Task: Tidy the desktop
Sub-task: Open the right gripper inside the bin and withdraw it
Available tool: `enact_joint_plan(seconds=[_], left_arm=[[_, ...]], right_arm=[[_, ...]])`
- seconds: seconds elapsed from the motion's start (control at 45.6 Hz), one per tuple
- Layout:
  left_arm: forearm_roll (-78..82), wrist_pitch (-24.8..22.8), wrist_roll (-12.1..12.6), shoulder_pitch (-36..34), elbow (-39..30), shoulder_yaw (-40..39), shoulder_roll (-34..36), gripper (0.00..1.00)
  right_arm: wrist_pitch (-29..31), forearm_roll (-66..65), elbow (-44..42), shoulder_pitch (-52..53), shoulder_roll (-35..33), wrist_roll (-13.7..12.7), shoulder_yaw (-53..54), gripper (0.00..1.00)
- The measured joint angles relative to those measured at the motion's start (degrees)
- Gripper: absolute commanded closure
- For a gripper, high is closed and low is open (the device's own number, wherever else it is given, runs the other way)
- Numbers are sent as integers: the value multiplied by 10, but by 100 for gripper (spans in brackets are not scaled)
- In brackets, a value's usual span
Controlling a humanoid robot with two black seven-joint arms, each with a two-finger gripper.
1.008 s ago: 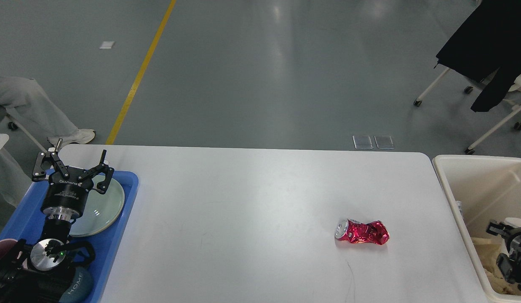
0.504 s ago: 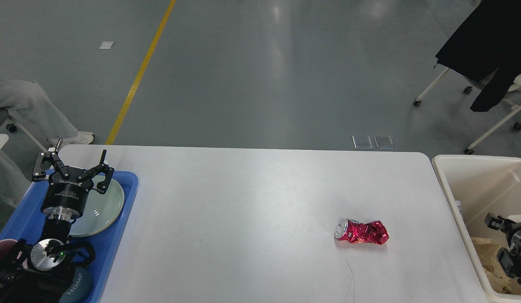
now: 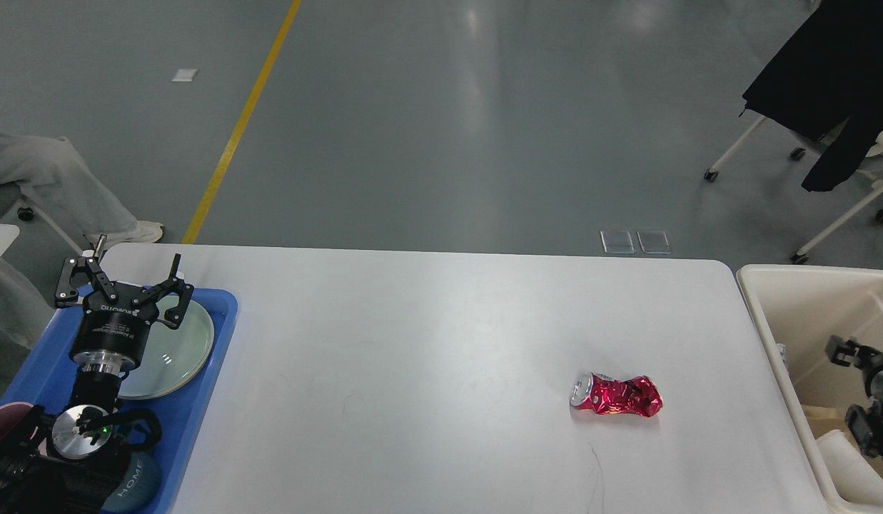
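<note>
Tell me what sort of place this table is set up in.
Probably an industrial hall or robot test lab, not a home. The grey coated floor carries a yellow painted line, wheeled chairs stand on it, and the white desktop holds only a crushed red can, between a blue tray and a cream bin.

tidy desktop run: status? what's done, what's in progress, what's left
Done, apparently: a plate sits in the blue tray, and scraps lie in the cream bin. In hand: nothing visible; the left gripper hangs open and empty above the tray, while the right gripper is over the bin, its fingers too dark to read. Left: one crushed red can lying on the desktop.
</note>
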Motion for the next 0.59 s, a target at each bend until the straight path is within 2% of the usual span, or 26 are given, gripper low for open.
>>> enact_joint_plan(seconds=[0.438,0.592], left_arm=[[0,0,0,0,0,0,0,4],[0,0,0,0,0,0,0,4]], right_arm=[[-3,11,8,-12,-3,1,7,0],[15,11,68,24,-22,1,6,0]])
